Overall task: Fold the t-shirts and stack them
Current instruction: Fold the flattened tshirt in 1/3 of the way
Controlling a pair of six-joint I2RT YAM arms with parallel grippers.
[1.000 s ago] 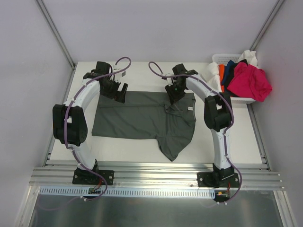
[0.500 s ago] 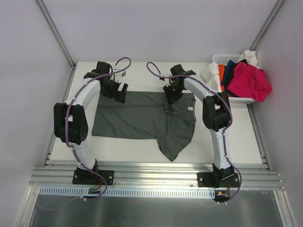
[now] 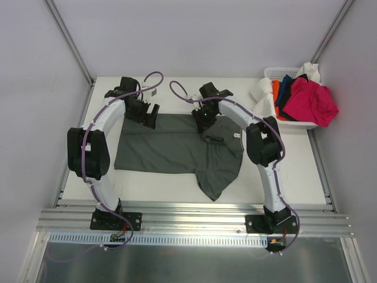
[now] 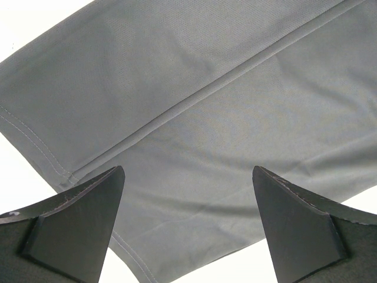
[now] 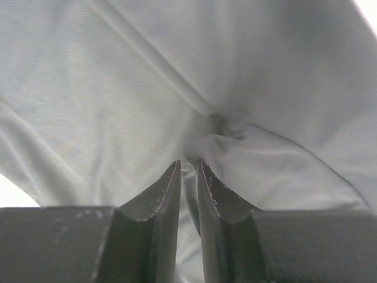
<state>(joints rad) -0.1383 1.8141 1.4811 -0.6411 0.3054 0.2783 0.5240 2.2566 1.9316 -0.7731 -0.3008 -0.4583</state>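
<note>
A dark charcoal grey t-shirt (image 3: 171, 147) lies spread on the white table, with its right part bunched and one end hanging toward the front. My left gripper (image 3: 150, 118) is open just above the shirt's far left edge; the left wrist view shows the fingers (image 4: 88, 206) wide apart over the grey cloth (image 4: 235, 118) and its hem. My right gripper (image 3: 204, 122) is shut on a pinched fold of the same shirt near its far edge. The right wrist view shows the gripper (image 5: 188, 165) with cloth (image 5: 118, 88) gathered between the tips.
A white plastic basket (image 3: 272, 73) stands at the far right corner. It holds magenta-pink (image 3: 312, 101), navy (image 3: 287, 87), orange (image 3: 275, 91) and white (image 3: 311, 71) shirts spilling over its rim. Grey walls close in both sides. A metal rail runs along the front.
My right gripper has moved left along the shirt's far edge, pulling the pinched fold with it. The left arm has barely moved.
</note>
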